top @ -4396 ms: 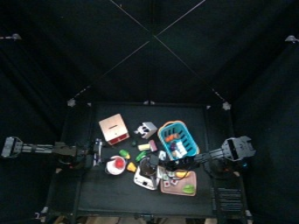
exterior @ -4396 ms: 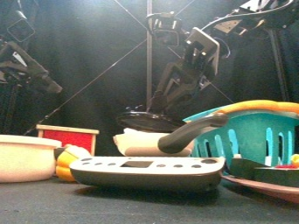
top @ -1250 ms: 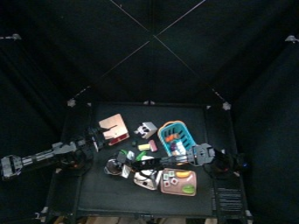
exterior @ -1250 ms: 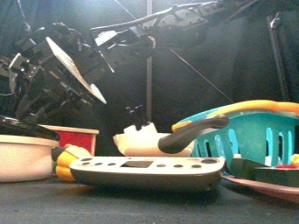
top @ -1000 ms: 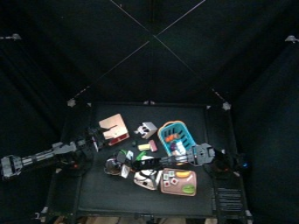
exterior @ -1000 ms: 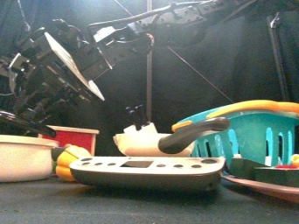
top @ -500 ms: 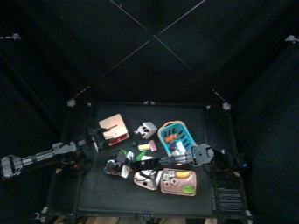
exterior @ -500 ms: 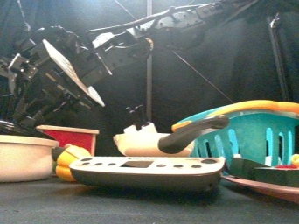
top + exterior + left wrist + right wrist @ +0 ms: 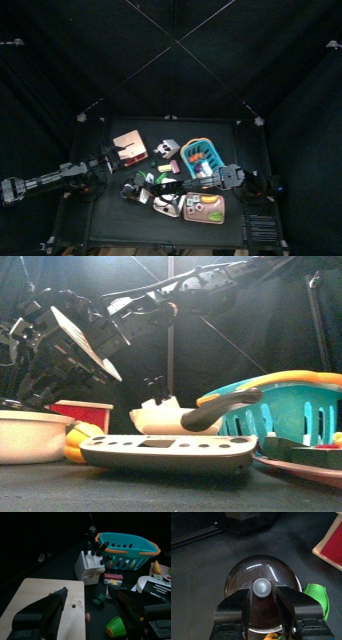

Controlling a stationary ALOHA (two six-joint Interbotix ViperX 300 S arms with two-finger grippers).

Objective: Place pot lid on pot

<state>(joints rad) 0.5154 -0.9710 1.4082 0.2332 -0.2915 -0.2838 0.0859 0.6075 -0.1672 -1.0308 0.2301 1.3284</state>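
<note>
The pot lid (image 9: 261,609), a dark glass dome with a round knob, hangs in my right gripper (image 9: 262,590), which is shut with one jaw on each side of the knob. In the front view the lid (image 9: 84,342) is low over the white pot (image 9: 27,438) at the table's left front. The right arm reaches across from the right to hold it there. My left gripper (image 9: 92,594) is open and holds nothing, hovering over a pale board (image 9: 40,609).
A teal basket (image 9: 283,406) stands at the right. A white knife block (image 9: 91,567) is mid-table and a grey scale (image 9: 167,451) lies at the front. A red-sided box (image 9: 83,412) sits just behind the pot. Small green pieces (image 9: 117,626) lie between these things.
The lid has moved left to the white pot in the right gripper, now seen more edge-on and slightly lower. The left arm has moved sideways.
</note>
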